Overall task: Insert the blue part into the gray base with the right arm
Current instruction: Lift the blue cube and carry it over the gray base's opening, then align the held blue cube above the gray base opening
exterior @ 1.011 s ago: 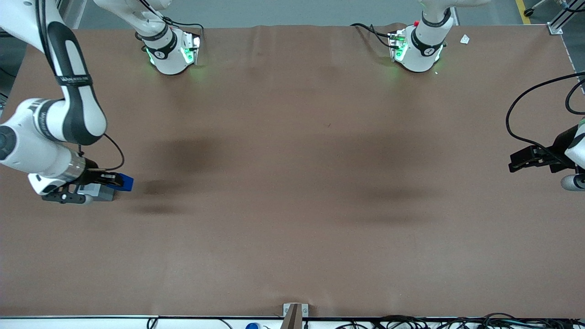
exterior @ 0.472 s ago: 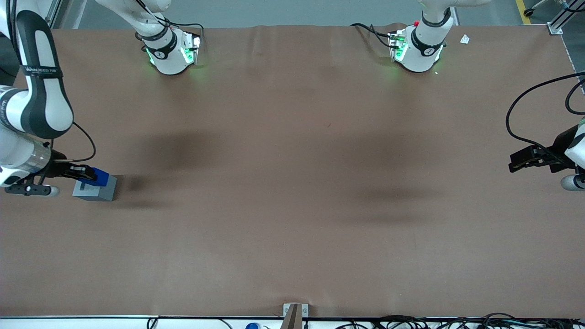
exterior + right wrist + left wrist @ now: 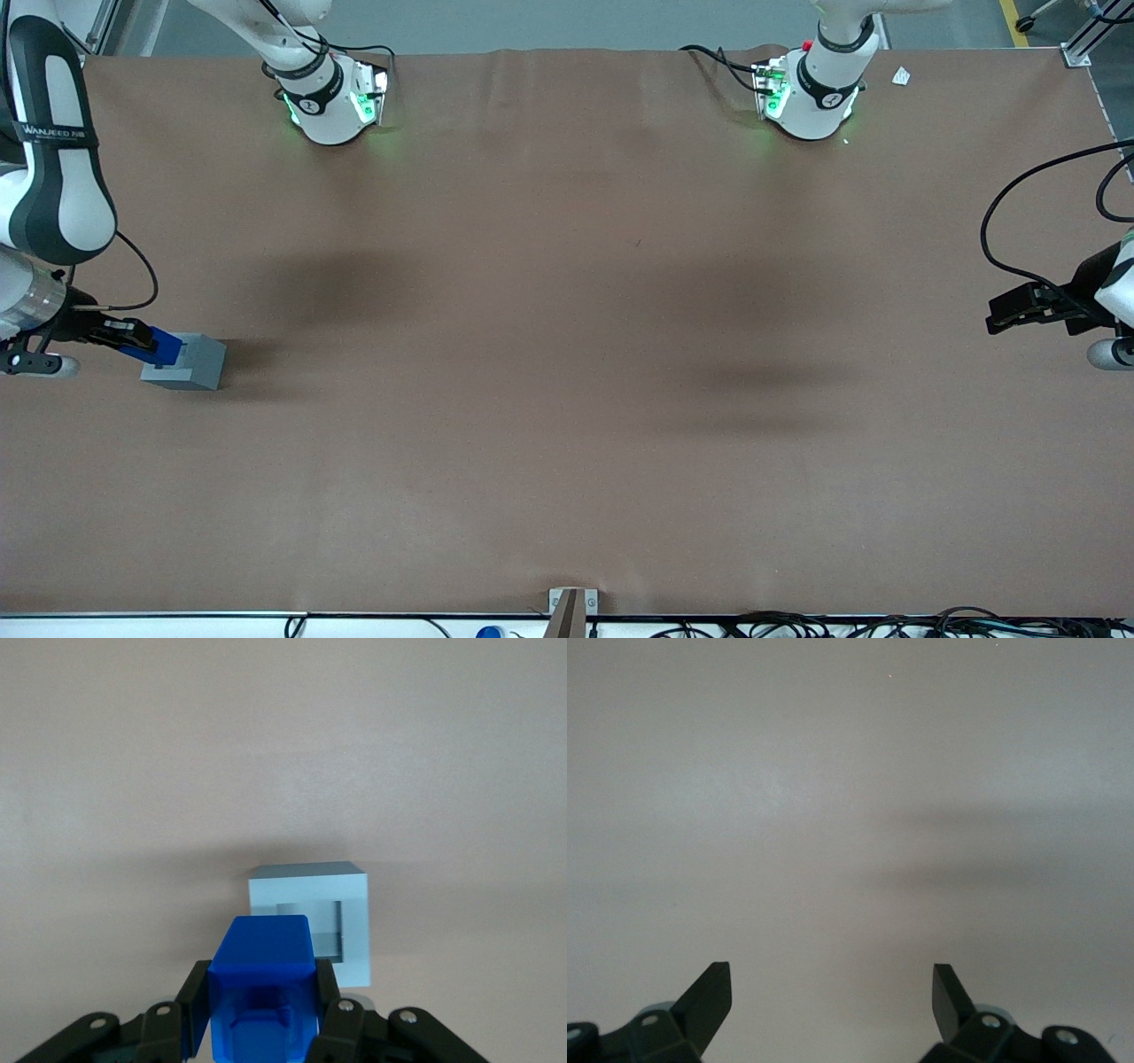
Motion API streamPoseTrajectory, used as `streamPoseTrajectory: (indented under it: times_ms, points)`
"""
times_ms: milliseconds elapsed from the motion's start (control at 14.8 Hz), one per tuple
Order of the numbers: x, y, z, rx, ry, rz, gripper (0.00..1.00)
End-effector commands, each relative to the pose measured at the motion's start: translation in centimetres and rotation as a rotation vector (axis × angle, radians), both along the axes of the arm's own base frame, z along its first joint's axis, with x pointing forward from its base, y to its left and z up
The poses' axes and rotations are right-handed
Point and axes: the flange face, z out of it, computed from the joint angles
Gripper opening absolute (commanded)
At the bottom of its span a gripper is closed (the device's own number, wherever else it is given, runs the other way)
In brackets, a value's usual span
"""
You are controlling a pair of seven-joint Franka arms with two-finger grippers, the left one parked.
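The gray base (image 3: 184, 361) sits on the brown table at the working arm's end, a light-grey block with a square recess showing in the wrist view (image 3: 312, 921). The blue part (image 3: 156, 345) is a bright-blue block held above the base's edge nearest the arm, tilted. My right arm's gripper (image 3: 133, 340) is shut on the blue part (image 3: 264, 985), one black finger (image 3: 197, 1003) on each side. In the wrist view the blue part overlaps part of the recess opening. The white right arm (image 3: 49, 168) rises above it.
Brown table cover (image 3: 567, 337) spreads wide toward the parked arm's end. Two arm pedestals (image 3: 335, 102) with green lights stand at the table's edge farthest from the front camera. Cables (image 3: 842, 620) run along the near edge.
The gripper with the blue part has moved toward the working arm's end of the table, from over the base to above its edge. The grey base stays put.
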Motion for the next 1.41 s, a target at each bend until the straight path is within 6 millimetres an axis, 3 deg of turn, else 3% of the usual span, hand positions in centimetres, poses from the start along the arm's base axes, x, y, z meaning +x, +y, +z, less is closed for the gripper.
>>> streamPoseTrajectory:
  times_ms: [0, 1348]
  points:
    - [-0.8, -1.0, 0.2, -0.011, -0.005, 0.035, 0.29]
    - [-0.4, -2.3, -3.7, -0.008, 0.019, 0.016, 0.29]
